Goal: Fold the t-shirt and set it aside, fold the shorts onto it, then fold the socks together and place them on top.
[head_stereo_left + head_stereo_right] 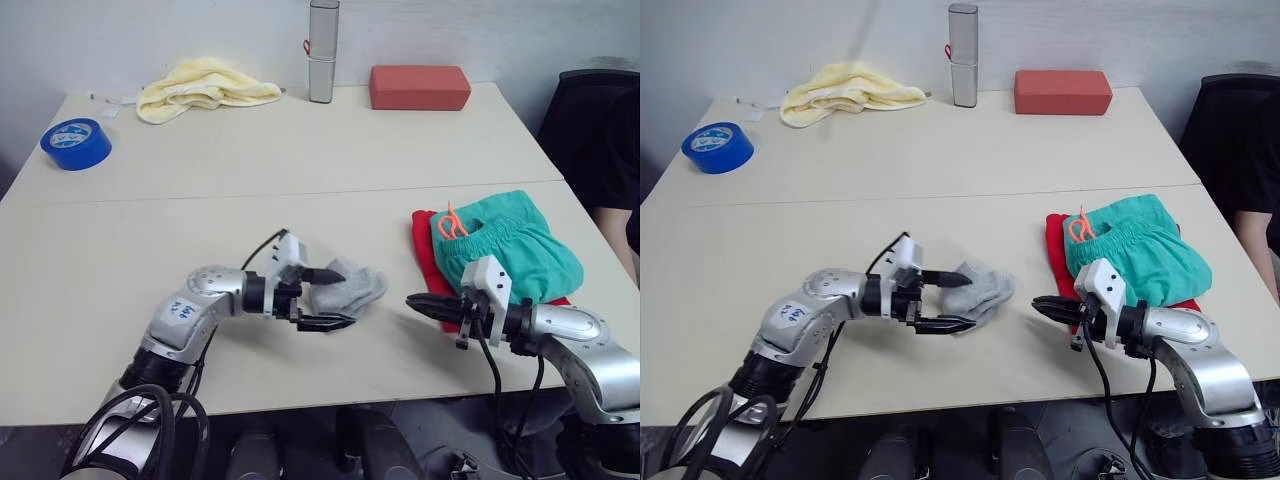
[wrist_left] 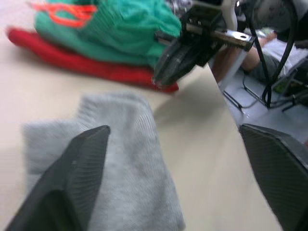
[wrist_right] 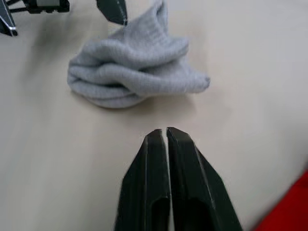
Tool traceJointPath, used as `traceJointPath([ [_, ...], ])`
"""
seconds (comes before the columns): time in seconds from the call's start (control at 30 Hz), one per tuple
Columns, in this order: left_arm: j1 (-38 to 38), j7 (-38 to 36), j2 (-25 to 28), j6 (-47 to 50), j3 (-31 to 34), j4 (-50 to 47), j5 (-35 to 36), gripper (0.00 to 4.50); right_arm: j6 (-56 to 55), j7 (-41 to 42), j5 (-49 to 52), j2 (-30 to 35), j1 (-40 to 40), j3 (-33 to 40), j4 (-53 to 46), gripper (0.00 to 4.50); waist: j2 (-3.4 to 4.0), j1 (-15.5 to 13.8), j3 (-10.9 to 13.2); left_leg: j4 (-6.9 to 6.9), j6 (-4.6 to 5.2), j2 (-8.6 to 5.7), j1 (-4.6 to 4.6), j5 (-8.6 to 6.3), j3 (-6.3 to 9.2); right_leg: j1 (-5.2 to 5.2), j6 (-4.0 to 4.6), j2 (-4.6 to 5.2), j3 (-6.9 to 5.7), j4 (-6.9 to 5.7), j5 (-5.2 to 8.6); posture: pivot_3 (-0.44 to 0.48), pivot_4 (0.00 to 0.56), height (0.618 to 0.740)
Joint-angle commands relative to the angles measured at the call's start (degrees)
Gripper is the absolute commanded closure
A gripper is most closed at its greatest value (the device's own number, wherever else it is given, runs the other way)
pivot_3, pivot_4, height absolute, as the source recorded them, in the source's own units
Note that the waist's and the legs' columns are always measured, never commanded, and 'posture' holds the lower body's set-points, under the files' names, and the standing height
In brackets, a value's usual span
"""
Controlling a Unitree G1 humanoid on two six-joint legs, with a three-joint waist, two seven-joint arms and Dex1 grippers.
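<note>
step: gather socks point(image 1: 347, 287) | left hand point(image 1: 328, 298) spread wide, straddling their left edge | right hand point(image 1: 425, 303) pinched together, empty, just right | i'd clamp both layers before lifting | shorts point(image 1: 510, 245) on t-shirt point(image 1: 424, 245), near right of the surface point(image 1: 300, 160)

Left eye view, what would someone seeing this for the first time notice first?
Probably the teal-green shorts lying folded on the red t-shirt at the table's right edge. Near the front middle, the left gripper is open around the bunched grey socks, while the right gripper, shut, points at them from the right.
</note>
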State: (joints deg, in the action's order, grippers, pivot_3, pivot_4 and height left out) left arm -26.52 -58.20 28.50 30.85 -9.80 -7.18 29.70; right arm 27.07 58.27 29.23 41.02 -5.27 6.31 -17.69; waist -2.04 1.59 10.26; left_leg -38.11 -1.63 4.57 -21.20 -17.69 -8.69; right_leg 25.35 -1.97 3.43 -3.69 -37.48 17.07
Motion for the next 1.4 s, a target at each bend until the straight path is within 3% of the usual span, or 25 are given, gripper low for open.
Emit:
traceJointPath([
  [0.03,1.7,-2.2,2.7,1.3,4.9,-4.0,4.3,0.00,1.4,1.6,5.1,0.4,0.0,2.5,-3.0,2.83,0.00,-0.1,0.0,0.01,-0.01,0.00,0.00,0.00,0.00,0.00,0.00,0.00,0.00,0.01,0.00,0.000,0.150,0.740],
  [0.17,3.6,-2.1,6.3,5.3,8.7,-5.2,6.9,0.00,7.0,2.0,9.7,1.9,-0.8,2.6,-4.2,1.49,0.01,0.0,0.0,0.01,0.00,0.03,0.00,0.00,0.01,0.00,0.00,0.01,0.00,0.01,0.00,0.000,0.150,0.740],
  [0.3,6.2,-0.3,8.7,6.4,12.0,-5.7,6.9,0.00,0.8,4.6,6.8,1.4,-2.8,0.3,-3.6,0.13,0.01,-0.1,0.0,0.01,0.12,0.00,-0.01,-0.05,0.02,0.00,-0.01,0.06,-0.01,0.03,0.00,0.000,0.150,0.740],
  [0.33,6.8,-0.7,9.1,5.1,12.0,-5.9,6.2,0.00,2.6,3.6,8.1,0.9,-3.1,0.6,-3.5,0.05,0.01,-0.1,0.0,0.01,0.13,0.00,-0.02,-0.06,0.02,0.00,-0.01,0.06,-0.01,0.04,0.00,0.000,0.150,0.740],
  [0.4,7.6,-2.5,10.0,3.9,11.3,-6.6,5.6,0.00,9.5,0.0,13.6,-0.6,-4.9,1.9,-3.1,0.05,0.00,-0.1,0.0,0.02,0.10,0.01,-0.03,-0.04,0.03,0.00,-0.01,0.06,-0.02,0.05,0.00,0.000,0.150,0.740],
  [0.47,8.3,-4.3,10.7,-0.8,9.9,-6.9,2.9,0.00,24.4,-7.7,23.7,-0.8,-8.8,4.7,-0.7,0.05,0.00,-0.1,0.0,0.02,0.05,0.03,-0.03,-0.01,0.03,0.00,-0.01,0.06,-0.01,0.04,0.00,0.000,0.150,0.740],
  [0.6,7.5,-5.0,8.6,-4.9,7.8,-5.9,1.2,0.00,46.5,-12.9,33.7,4.5,-14.5,5.5,4.7,0.05,0.06,-0.2,0.0,0.02,0.17,0.13,-0.03,-0.03,0.03,0.00,0.00,0.21,0.03,0.02,-0.01,0.000,0.150,0.740],
  [0.7,6.3,-6.1,7.6,-7.9,6.0,-4.4,-0.9,0.54,56.8,-21.3,41.1,1.2,-18.4,9.8,11.4,0.00,0.02,-0.3,0.0,0.03,0.41,0.14,-0.07,-0.16,0.09,0.00,0.00,0.19,-0.01,0.06,-0.01,0.000,0.150,0.740],
  [0.77,5.4,-6.6,6.9,-10.0,4.1,-2.7,-3.1,1.13,61.2,-26.2,45.5,-1.7,-20.3,12.2,15.0,0.00,0.02,-0.2,0.0,0.02,0.41,0.10,-0.08,-0.16,0.08,0.00,0.00,0.16,-0.01,0.07,-0.01,0.000,0.150,0.740],
  [0.9,1.9,-4.3,3.9,-12.7,1.4,1.4,-7.3,2.36,65.2,-38.2,50.3,-7.4,-21.7,16.3,21.3,0.00,0.02,-0.1,0.0,0.02,0.40,0.09,-0.10,-0.13,0.05,0.00,-0.02,0.12,-0.01,0.06,-0.02,0.000,0.150,0.740],
  [1.13,-2.3,-0.4,0.6,-16.8,-3.0,8.8,-16.1,4.44,65.1,-51.5,57.5,-10.7,-25.0,13.5,26.4,0.00,0.04,0.3,0.0,0.03,0.41,0.10,-0.11,-0.12,-0.05,0.02,-0.08,0.12,0.03,0.08,-0.05,0.000,0.150,0.740],
  [1.4,-2.0,0.6,0.0,-18.2,-5.1,10.4,-20.2,4.47,62.7,-61.9,66.4,-13.4,-28.3,7.6,30.1,0.00,0.05,0.0,0.0,0.08,0.19,0.18,-0.14,0.02,-0.09,0.07,-0.10,0.13,0.05,0.09,-0.07,0.000,0.150,0.740],
])
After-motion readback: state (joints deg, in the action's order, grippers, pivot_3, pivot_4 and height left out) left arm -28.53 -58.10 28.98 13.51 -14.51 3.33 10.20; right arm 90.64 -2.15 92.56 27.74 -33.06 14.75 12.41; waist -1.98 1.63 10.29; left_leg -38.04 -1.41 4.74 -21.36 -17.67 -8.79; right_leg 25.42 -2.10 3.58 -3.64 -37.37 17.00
